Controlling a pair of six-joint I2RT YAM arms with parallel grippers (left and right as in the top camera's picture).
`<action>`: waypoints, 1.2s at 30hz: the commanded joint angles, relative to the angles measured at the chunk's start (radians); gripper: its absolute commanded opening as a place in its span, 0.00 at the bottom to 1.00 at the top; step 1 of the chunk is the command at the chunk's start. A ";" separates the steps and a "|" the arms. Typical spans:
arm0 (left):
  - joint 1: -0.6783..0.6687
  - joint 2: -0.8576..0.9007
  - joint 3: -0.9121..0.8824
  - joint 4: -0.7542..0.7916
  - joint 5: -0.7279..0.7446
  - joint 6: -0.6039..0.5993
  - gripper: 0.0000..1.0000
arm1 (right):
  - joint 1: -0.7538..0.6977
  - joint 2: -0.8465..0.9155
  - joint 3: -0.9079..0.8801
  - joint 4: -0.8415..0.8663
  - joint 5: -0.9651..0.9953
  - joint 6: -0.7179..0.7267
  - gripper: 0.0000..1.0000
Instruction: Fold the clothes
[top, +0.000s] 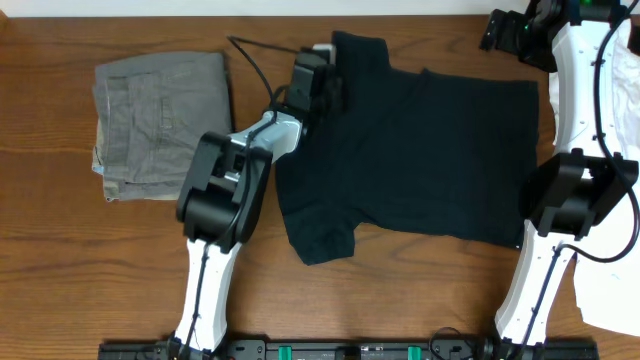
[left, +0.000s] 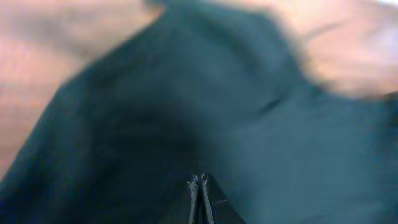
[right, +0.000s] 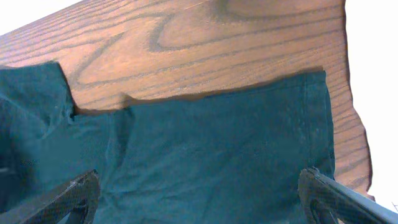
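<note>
Left gripper (left: 198, 185) is pinched tight on the shirt (top: 430, 150) at its far left sleeve. Right gripper (right: 198, 180) gapes wide, holding nothing, by the shirt's far right corner. The shirt, plain dark teal thin cloth, lies spread flat on the grained wood table (top: 400, 300). Folded grey-green trousers (top: 160, 120) lie to its left.
</note>
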 joint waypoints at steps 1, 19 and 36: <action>0.040 0.035 0.019 -0.026 -0.067 0.026 0.06 | -0.001 0.001 -0.003 -0.001 -0.004 0.008 0.99; 0.088 -0.116 0.019 -0.190 -0.064 0.056 0.06 | 0.000 0.001 -0.003 -0.001 -0.004 0.008 0.99; 0.088 -0.982 0.019 -1.012 -0.065 0.040 0.21 | 0.000 0.001 -0.002 -0.066 -0.186 0.035 0.99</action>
